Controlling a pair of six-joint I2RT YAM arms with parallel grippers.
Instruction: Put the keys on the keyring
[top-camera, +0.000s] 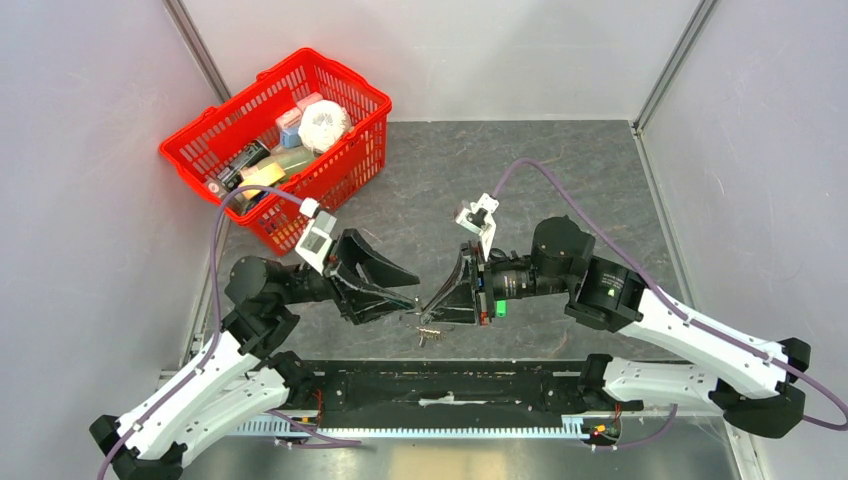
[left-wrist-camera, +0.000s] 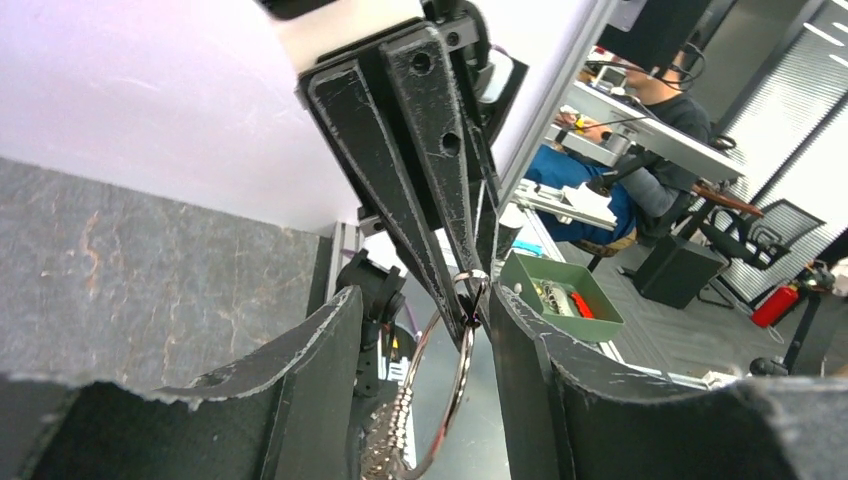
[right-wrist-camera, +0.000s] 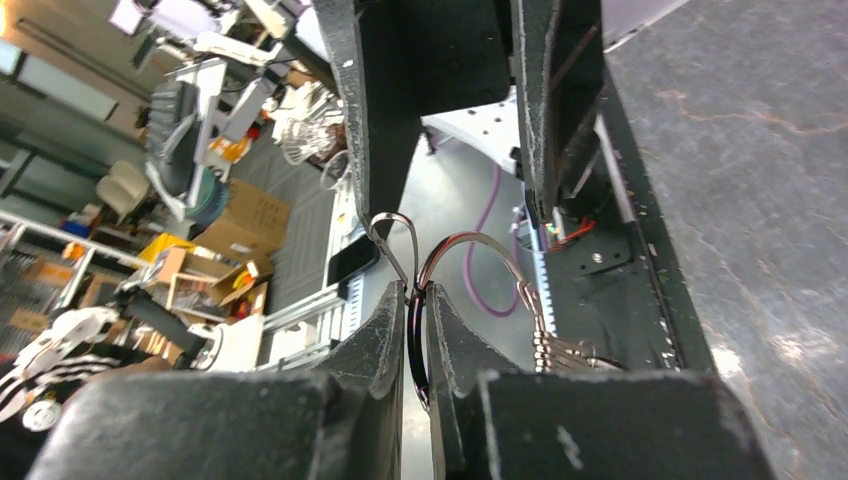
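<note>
While my right gripper (right-wrist-camera: 415, 305) pinches the keyring (right-wrist-camera: 472, 239) by its wire, my left gripper (left-wrist-camera: 425, 305) stands open around it. Risk: ring twists free if left closes off-centre.

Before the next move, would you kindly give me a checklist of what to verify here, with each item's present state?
1. Right gripper pinched on the keyring: ok, its fingers are closed on the wire.
2. Left gripper open: ok, one finger stands on each side of the ring.
3. Key held ready for threading: not ok, the left fingers hold nothing.
4. Keys dangling from the ring hang above the table: ok.
5. Ring's split end facing the left gripper: cannot tell, too fine to see.
</note>
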